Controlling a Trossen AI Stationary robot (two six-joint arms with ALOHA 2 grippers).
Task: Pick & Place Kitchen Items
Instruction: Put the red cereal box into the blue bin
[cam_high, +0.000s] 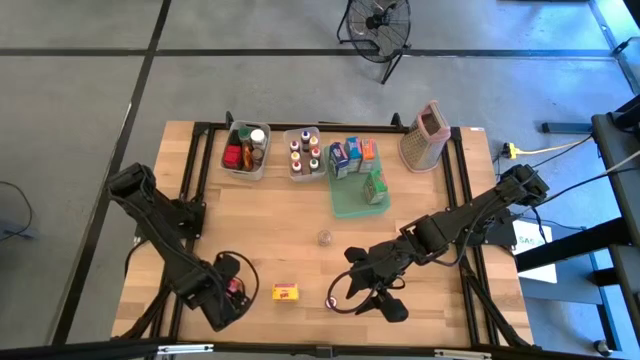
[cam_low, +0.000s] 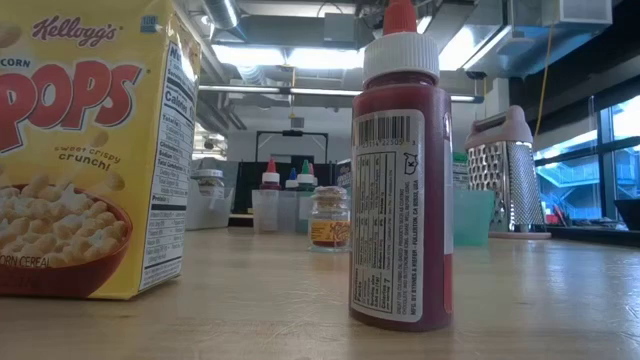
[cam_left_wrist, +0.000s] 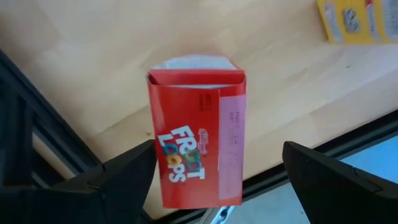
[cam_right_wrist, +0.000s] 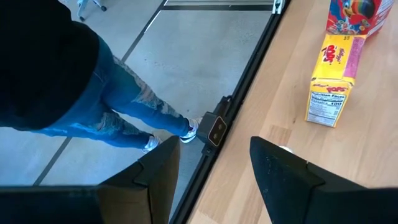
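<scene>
Red carton (cam_left_wrist: 198, 142), yellow carton (cam_high: 287, 292) upright

— What surrounds the pale wooden table (cam_high: 300, 240)?

— A grey concrete floor (cam_high: 80, 110) crossed by dark lines, with a black round floor fan (cam_high: 378, 22) beyond the far edge and a yellow cable (cam_high: 545, 150) to the right.

— And higher up?

— Long ceiling strip lights (cam_low: 290, 55) and silver ducts (cam_low: 300, 80) (seen from table height), plus tall windows (cam_low: 615, 160) on the right. A person in blue jeans (cam_right_wrist: 118, 102) stands beside the table.
</scene>
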